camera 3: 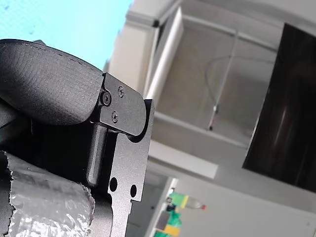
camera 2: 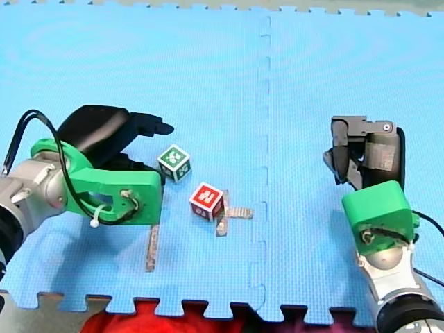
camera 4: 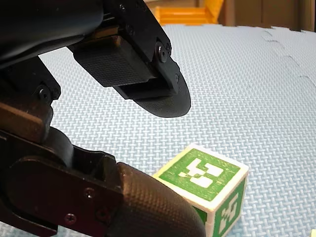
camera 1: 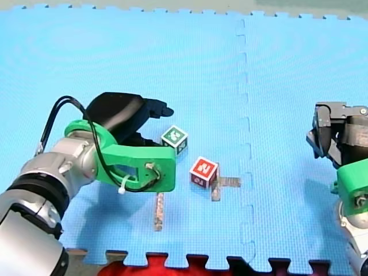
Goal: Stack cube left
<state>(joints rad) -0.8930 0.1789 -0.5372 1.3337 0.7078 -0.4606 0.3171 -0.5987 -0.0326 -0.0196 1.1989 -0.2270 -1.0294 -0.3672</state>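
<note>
A green cube [camera 1: 174,139] with white patterned faces sits on the blue foam mat [camera 1: 172,57], left of centre. A red cube [camera 1: 203,172] with the same kind of pattern stands just to its right and nearer me, apart from it. My left hand [camera 1: 155,123] reaches in from the left, one finger stretched above and behind the green cube and the thumb low beside it. In the second wrist view the green cube [camera 4: 207,182] lies just beyond the tips of that finger [camera 4: 158,98] and the thumb [camera 4: 148,207], not gripped. My right hand [camera 2: 357,152] is at the right edge, holding nothing.
Two strips of grey tape lie on the mat, one [camera 1: 158,211] in front of my left hand, one [camera 1: 224,183] beside the red cube. A jigsaw seam [camera 1: 244,115] runs front to back through the mat. Red cloth [camera 1: 190,267] shows at the near edge.
</note>
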